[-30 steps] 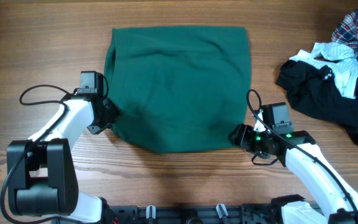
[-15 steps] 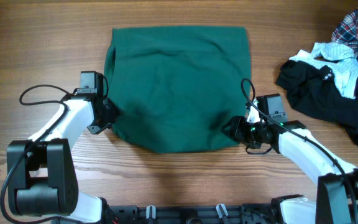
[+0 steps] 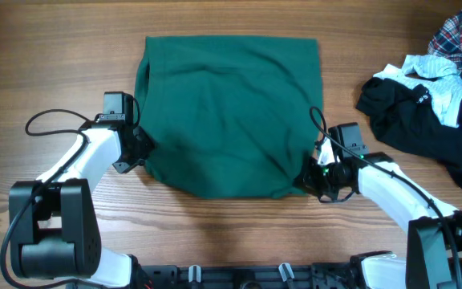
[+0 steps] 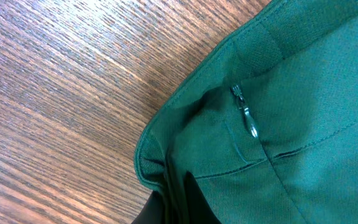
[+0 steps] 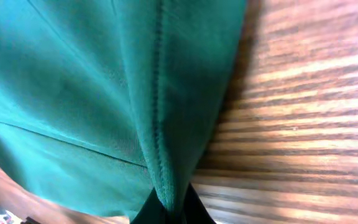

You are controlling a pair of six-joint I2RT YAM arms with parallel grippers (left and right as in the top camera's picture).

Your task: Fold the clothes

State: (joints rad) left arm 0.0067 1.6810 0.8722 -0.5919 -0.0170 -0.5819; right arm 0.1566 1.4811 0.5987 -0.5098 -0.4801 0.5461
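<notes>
green garment (image 3: 231, 112) on table (image 3: 54, 48) — jaws pinching edges

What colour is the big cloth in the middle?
The cloth is dark green, clearest overhead.

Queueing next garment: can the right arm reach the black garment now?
Probably not yet. The right arm has its jaws shut on the near right corner of the green garment. The black garment lies to its right with bare table between, so the way looks free once it lets go.

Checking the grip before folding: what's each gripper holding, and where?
Both hold the dark green garment: left gripper its left edge, right gripper its near right corner.
</notes>
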